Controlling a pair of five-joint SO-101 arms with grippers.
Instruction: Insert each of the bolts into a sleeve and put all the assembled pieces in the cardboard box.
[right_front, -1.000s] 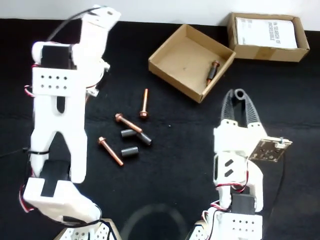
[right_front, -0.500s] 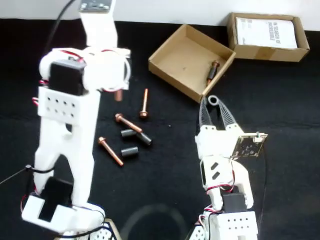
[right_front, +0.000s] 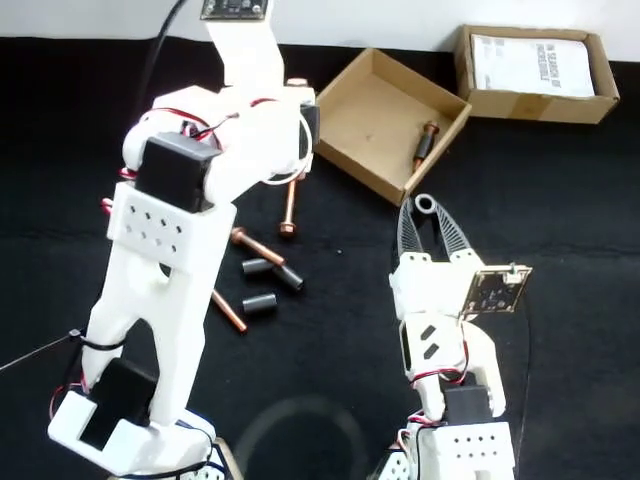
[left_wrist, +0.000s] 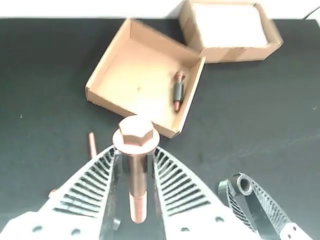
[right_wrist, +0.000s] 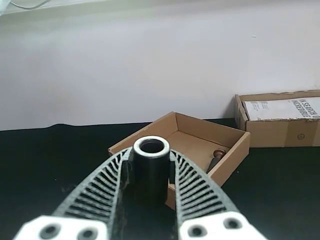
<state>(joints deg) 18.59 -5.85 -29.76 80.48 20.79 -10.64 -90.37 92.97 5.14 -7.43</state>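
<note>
My left gripper (left_wrist: 136, 152) is shut on a copper bolt (left_wrist: 135, 165), hex head outward, held above the table near the open cardboard box (right_front: 352, 128). My right gripper (right_front: 426, 218) is shut on a black sleeve (right_wrist: 150, 170), bore upward, just in front of the box's near corner. The left wrist view shows that sleeve (left_wrist: 244, 184) below and to the side of the bolt. One assembled piece (right_front: 426, 145) lies inside the box. On the mat lie loose bolts (right_front: 289, 206) (right_front: 256, 244) (right_front: 230, 312) and sleeves (right_front: 257, 267) (right_front: 291, 278) (right_front: 260, 304).
A second cardboard box (right_front: 536, 72) with a printed sheet in it stands at the back right. The tall left arm (right_front: 165, 250) hangs over the left part of the mat and covers part of the loose pieces. A white wall (right_wrist: 150, 60) runs behind the table.
The left arm has swung right toward the cardboard box with the bolt in its gripper. The right arm shifted left with the sleeve, then held still.
</note>
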